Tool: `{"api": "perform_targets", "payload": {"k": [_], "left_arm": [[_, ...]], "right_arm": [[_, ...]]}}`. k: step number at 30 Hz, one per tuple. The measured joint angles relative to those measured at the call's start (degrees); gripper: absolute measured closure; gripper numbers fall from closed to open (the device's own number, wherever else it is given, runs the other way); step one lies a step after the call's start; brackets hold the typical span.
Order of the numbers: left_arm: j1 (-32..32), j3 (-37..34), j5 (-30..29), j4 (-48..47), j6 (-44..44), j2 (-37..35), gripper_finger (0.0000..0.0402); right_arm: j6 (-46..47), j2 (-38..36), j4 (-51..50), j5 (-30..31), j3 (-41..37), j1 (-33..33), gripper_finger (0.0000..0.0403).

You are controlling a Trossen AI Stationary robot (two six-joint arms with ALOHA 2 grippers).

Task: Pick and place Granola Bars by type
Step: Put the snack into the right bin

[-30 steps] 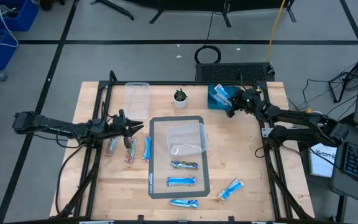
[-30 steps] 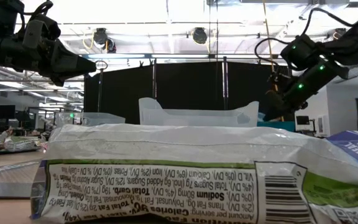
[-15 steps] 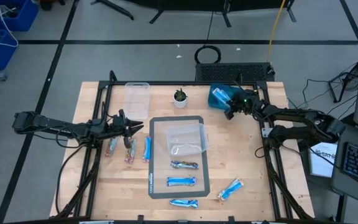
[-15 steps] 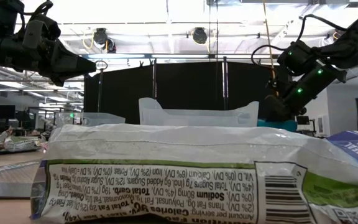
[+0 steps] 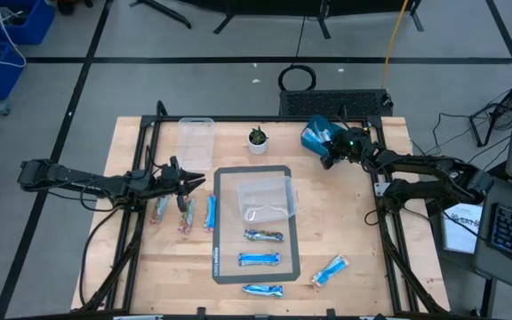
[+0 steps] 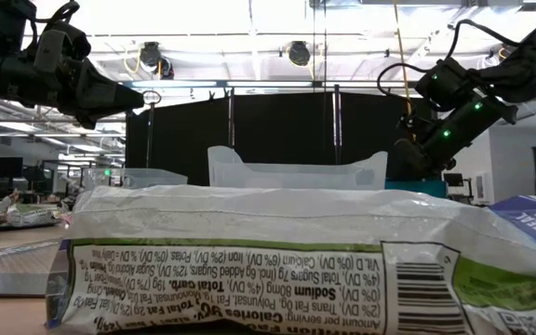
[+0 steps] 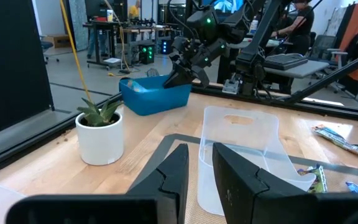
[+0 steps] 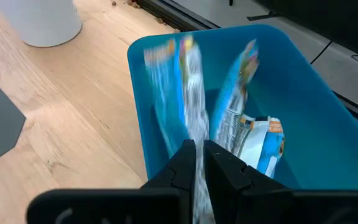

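Blue-and-white granola bars lie flat: three near the table's left edge (image 5: 185, 214), two on the grey mat (image 5: 261, 259), two nearer me (image 5: 263, 290), (image 5: 329, 269). One fills the low view up close (image 6: 249, 261). More stand in the blue bin (image 5: 316, 135) at the far right. My right gripper (image 5: 327, 153) is at that bin's rim, shut on a bar (image 8: 194, 118). My left gripper (image 5: 196, 180) hovers partly open above the left group, pointing toward the clear tub (image 5: 265, 197) on the mat. My right gripper pinches one blue-and-white bar between its two fingers at the bar's near end (image 8: 197, 138). The bar runs on from the fingertips along their line into the blue bin (image 8: 291, 81), and it shows blurred. Whether its far end rests on the bin, I cannot tell.
A second clear tub (image 5: 196, 142) stands at the far left, a small potted plant (image 5: 257, 140) beside the bin. Other bars (image 8: 247, 127) lean inside the bin. The grey mat (image 5: 225, 222) covers the table's middle. Bare wood lies between mat and right edge.
My right gripper has shifted a little at the blue bin's rim. The bin's outline has changed from square to rounder, and it has shifted slightly toward the far right. My left arm has kept still.
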Motion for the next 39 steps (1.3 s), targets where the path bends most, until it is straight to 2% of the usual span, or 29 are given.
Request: {"api": "perform_targets", "payload": {"k": [11,19,25,30,32,35,39], "left_arm": [[0.0,0.0,0.0,0.0,-0.01,0.0,0.0323],[0.02,0.01,0.02,0.02,0.0,0.0,0.0323],[0.01,0.0,0.01,0.02,-0.01,-0.01,0.0323],[0.02,0.01,0.0,0.0,0.0,0.0,0.0323],[0.0,0.0,0.02,0.0,0.0,0.0,0.0323],[0.0,0.0,0.0,0.0,0.0,0.0,0.0323],[0.0,0.0,0.01,0.0,0.0,0.0,0.0323]], "right_arm": [[1.5,-0.22,0.04,-0.38,-0.02,0.38,0.0368],[0.92,-6.17,2.32,-15.96,-0.02,5.41,0.0368],[0.88,-14.02,6.27,-19.54,-0.02,12.46,0.0384],[4.73,-19.2,6.45,-32.98,-0.02,18.67,0.039],[4.96,-20.75,6.53,-35.29,-0.02,22.93,0.0393],[1.1,-21.94,6.51,-34.07,-0.02,31.68,0.0401],[-2.28,-21.91,5.54,-24.46,-0.02,43.92,0.0402]]}}
